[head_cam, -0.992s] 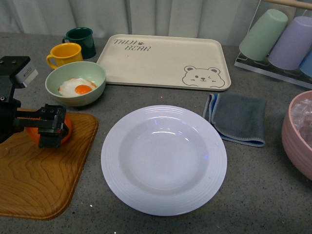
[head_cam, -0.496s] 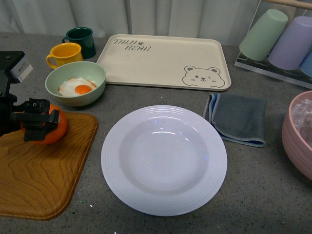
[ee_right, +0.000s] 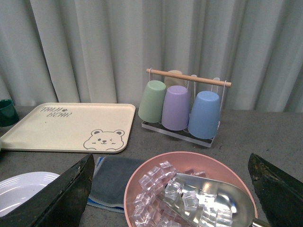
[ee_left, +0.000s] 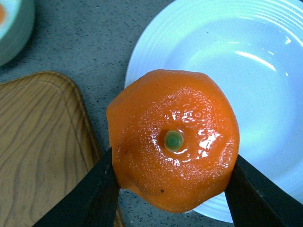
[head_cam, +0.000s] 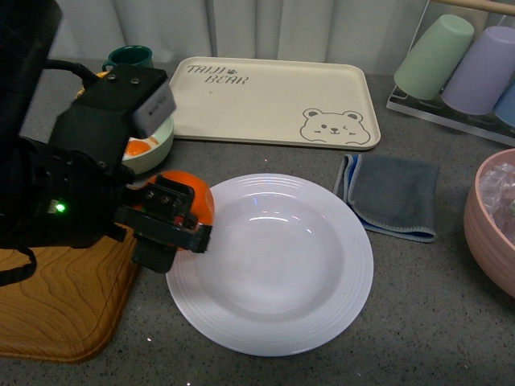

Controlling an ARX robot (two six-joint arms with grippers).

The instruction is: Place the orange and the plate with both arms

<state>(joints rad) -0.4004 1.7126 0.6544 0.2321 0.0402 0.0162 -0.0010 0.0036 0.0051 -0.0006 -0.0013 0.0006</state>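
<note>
While the left hand (head_cam: pixel 181 212) is clamped on the bright orange dimpled mandarin (ee_left: pixel 173 139), the fruit sits over the left rim of the large round white ridged plate (head_cam: pixel 282 265), between the plate's well and the brown wooden tray (head_cam: pixel 64 297). Green stem spot faces the left wrist camera, and black fingers (ee_left: pixel 90 198) press on two opposite sides. Can't tell if the mandarin touches the rim. Plate rests on the grey speckled worktop (head_cam: pixel 434 305), in front of the cream rectangular bear tray (head_cam: pixel 273 96). Folded grey cloth (head_cam: pixel 394 193) lies just beside its right edge. Right hand (ee_right: pixel 170 198): fingers wide apart, nothing gripped. Pink bowl (ee_right: pixel 199 155) of ice cubes with a metal scoop shows beyond them.
</note>
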